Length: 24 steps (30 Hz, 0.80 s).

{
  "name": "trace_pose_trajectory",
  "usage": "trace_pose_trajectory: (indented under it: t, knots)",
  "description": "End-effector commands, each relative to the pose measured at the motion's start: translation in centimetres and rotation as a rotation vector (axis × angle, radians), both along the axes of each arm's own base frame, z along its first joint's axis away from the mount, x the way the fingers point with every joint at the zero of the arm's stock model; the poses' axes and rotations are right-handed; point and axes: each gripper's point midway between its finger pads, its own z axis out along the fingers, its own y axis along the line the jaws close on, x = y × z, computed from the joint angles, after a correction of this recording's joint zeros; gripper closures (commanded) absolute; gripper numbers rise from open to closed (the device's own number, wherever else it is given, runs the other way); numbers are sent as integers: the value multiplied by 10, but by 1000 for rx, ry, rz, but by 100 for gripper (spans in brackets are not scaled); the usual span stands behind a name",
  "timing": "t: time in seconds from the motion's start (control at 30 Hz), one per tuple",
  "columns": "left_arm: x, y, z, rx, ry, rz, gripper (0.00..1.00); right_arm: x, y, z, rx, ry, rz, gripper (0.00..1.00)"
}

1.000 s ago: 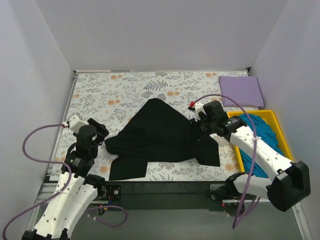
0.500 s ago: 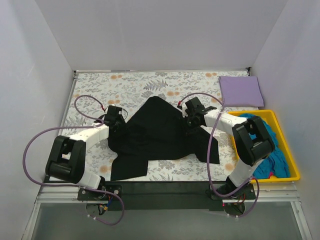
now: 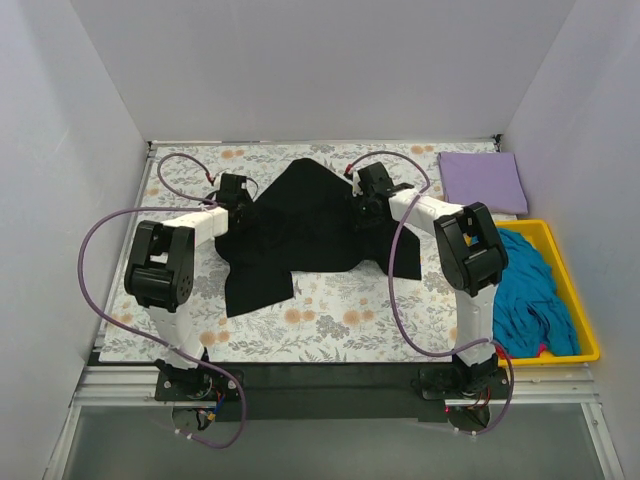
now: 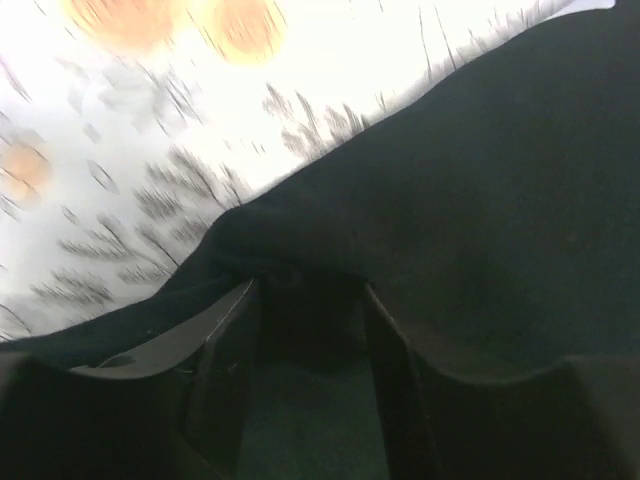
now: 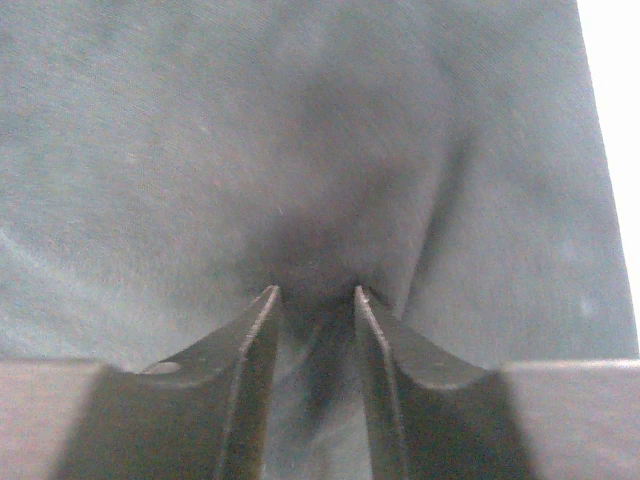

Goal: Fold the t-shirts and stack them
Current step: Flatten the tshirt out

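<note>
One lavender purple t-shirt (image 3: 482,181) lies folded, upper right; a teal blue t-shirt (image 3: 525,290) waits in the yellow plastic tray (image 3: 588,340). My left gripper (image 3: 238,192) and right gripper (image 3: 365,190) each touch the unfolded black cloth t-shirt (image 3: 300,225), upper centre.

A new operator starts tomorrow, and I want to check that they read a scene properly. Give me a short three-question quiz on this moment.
1. True or false: the left gripper and the right gripper are both pinching the black t-shirt.
2. Where does the folded lavender t-shirt lie? A) in the right gripper B) at the far right corner of the floral cloth C) under the black t-shirt
3. Fill in: the teal t-shirt lies crumpled in the ____.
Key: 1 false; 2 B; 3 yellow tray.
</note>
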Motion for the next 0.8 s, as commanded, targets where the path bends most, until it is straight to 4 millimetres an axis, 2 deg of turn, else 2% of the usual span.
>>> trace_pose_trajectory:
  t: [0.0, 0.03, 0.07, 0.1, 0.13, 0.17, 0.2, 0.23, 0.27, 0.3, 0.33, 0.37, 0.4, 0.43, 0.47, 0.5, 0.53, 0.63, 0.67, 0.77]
  knots:
    - [22, 27, 52, 112, -118, 38, 50, 28, -3, 27, -6, -100, -17, 56]
    - [21, 28, 65, 114, -143, 43, 48, 28, -2, 47, 12, -132, -15, 55]
    - [16, 33, 75, 130, -148, 55, 47, 26, -3, 55, 18, -145, -18, 52]
    - [8, 36, 98, 133, -190, 68, 45, 22, -7, 61, 16, -148, -30, 49]
    - [-2, 38, 105, 147, -192, 75, 43, 13, -14, 72, 16, -161, -43, 46]
    - [-12, 41, 113, 161, -196, 87, 42, 8, -22, 74, -1, -162, -75, 41]
    - [-34, 48, 105, 197, -137, 102, 41, 0, -28, 76, -7, -156, -90, 39]
    - [-48, 47, 120, 186, -160, 119, 40, -8, -33, 92, 6, -178, -103, 37]
    - [-62, 47, 119, 186, -137, 127, 40, -25, -45, 77, -20, -137, -128, 33]
    - [-86, 52, 108, 203, -60, 131, 40, -33, -50, 78, -24, -136, -145, 30]
    - [-105, 49, 108, 184, -49, 149, 40, -44, -58, 75, -33, -122, -162, 29]
    - [-120, 50, 102, 182, -13, 154, 40, -52, -66, 90, -18, -152, -198, 25]
    - [-142, 52, 95, 189, 48, 157, 40, -69, -75, 76, -37, -119, -209, 24]
    - [-160, 46, 88, 159, 69, 153, 40, -77, -80, 90, -12, -150, -220, 24]
    - [-176, 45, 83, 148, 108, 150, 40, -84, -84, 89, -5, -146, -231, 23]
    - [-186, 44, 79, 123, 123, 193, 41, -98, -90, 78, -16, -120, -232, 23]
    - [-193, 37, 77, 106, 116, 191, 41, -105, -94, 87, 0, -144, -238, 23]
    - [-205, 21, 60, 46, 162, 173, 42, -125, -107, 83, 9, -153, -259, 23]
    - [-212, 22, 45, 59, 217, 195, 43, -129, -109, 83, 13, -154, -264, 24]
    - [-220, 30, 25, 98, 269, 249, 48, -139, -116, 83, 21, -171, -269, 24]
